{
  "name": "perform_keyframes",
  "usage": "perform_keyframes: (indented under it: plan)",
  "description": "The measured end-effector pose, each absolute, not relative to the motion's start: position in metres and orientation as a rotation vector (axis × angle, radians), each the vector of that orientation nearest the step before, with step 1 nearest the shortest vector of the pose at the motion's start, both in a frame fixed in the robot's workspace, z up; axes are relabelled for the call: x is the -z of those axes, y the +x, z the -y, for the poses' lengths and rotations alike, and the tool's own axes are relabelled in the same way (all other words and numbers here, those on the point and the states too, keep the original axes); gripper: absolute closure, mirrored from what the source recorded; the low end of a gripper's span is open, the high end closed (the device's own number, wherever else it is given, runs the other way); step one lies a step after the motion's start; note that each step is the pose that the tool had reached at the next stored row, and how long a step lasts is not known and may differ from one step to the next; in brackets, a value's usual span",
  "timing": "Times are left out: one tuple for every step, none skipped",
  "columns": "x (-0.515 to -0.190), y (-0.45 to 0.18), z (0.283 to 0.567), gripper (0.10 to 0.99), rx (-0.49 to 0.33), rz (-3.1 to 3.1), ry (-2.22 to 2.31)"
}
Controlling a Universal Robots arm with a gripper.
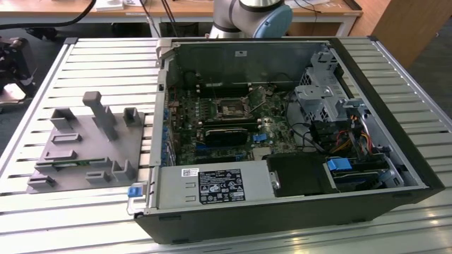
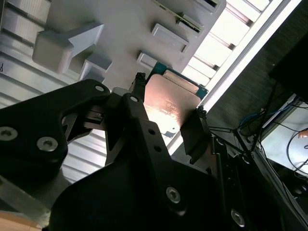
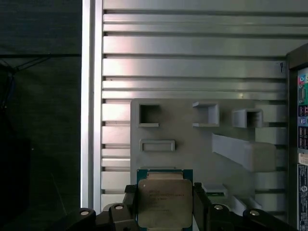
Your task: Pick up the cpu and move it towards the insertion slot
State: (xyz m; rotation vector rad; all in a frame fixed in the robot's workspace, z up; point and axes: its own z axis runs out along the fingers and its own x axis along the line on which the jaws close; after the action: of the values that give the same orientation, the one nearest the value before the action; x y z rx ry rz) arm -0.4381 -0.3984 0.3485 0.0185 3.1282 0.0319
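Slatted metal table (image 3: pixel 192 53), with a grey fixture (image 3: pixel 183 130) lying on it beneath the claw (image 2: pixel 168 107). Cpu (image 3: pixel 165 204): being clamped by two opposite edges between the fingers and held above the fixture. Slot (image 1: pixel 232 108): sitting inside the open case (image 1: pixel 395 153), well apart from the claw. Handling, as judged: the chip is best being kept level, gripped firmly, and carried high over the fixture posts and the case wall.
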Motion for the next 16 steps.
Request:
perform_keyframes:
  plan:
    - [-0.35,-0.438,0.398,0.545,-0.032,-3.128,0.018]
    - [-0.351,-0.438,0.398,0.545,-0.032,-3.128,0.019]
    - [-0.352,-0.438,0.398,0.545,-0.032,-3.128,0.019]
    - [-0.354,-0.438,0.398,0.545,-0.032,-3.128,0.019]
    - [-0.355,-0.438,0.398,0.545,-0.032,-3.128,0.019]
    - [-0.357,-0.438,0.398,0.545,-0.032,-3.128,0.019]
    - [-0.358,-0.438,0.398,0.545,-0.032,-3.128,0.019]
    - [-0.36,-0.438,0.398,0.545,-0.032,-3.128,0.019]
    - [-0.361,-0.438,0.398,0.545,-0.032,-3.128,0.019]
    - [-0.363,-0.438,0.398,0.545,-0.032,-3.128,0.019]
    - [-0.365,-0.438,0.398,0.545,-0.031,-3.128,0.018]
    - [-0.367,-0.438,0.398,0.545,-0.031,-3.128,0.019]
    - [-0.369,-0.438,0.397,0.545,-0.031,-3.128,0.019]
    - [-0.37,-0.438,0.397,0.545,-0.031,-3.128,0.018]
    - [-0.372,-0.438,0.397,0.545,-0.031,-3.128,0.018]
    - [-0.374,-0.438,0.397,0.545,-0.031,-3.128,0.019]
